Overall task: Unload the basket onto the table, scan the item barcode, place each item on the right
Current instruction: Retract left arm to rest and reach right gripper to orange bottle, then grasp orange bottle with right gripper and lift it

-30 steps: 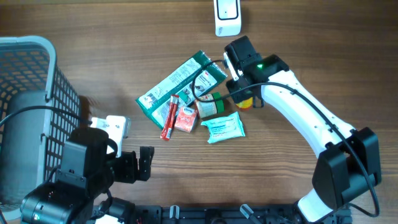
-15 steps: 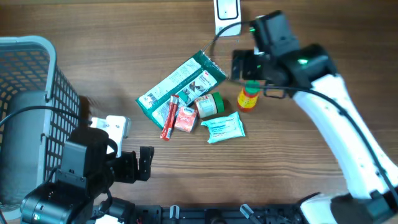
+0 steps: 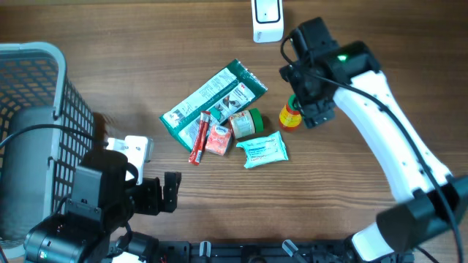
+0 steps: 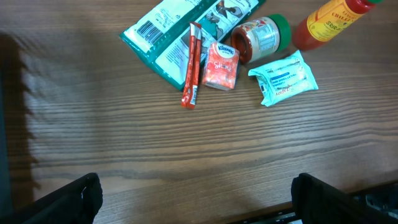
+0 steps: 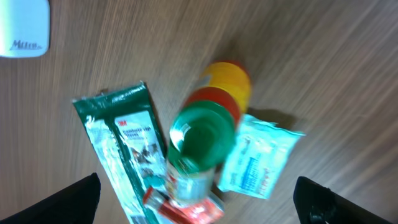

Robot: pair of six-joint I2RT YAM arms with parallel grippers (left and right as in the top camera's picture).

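On the wood-grain table (image 3: 146, 44), seen from overhead, the right arm (image 3: 380, 124) hides part of the chili sauce bottle (image 3: 289, 118), just right of the green-lidded jar (image 3: 248, 123); the white scanner (image 3: 267, 20) is cut by the top edge. Left wrist: left gripper (image 4: 199, 199) spread wide, empty, bottle cap cropped. Right wrist: blurred, right gripper (image 5: 199, 202) gaping empty above bottle and jar.

Left wrist view: small red tissue pack (image 4: 222, 65) printed "Kleenex"; sauce bottle (image 4: 329, 17) label partly legible, reading "CHILLI". Right wrist view: green packet (image 5: 121, 155) marked "3M"; white scanner (image 5: 22, 28) lettering begins "Metr", remainder blurred.
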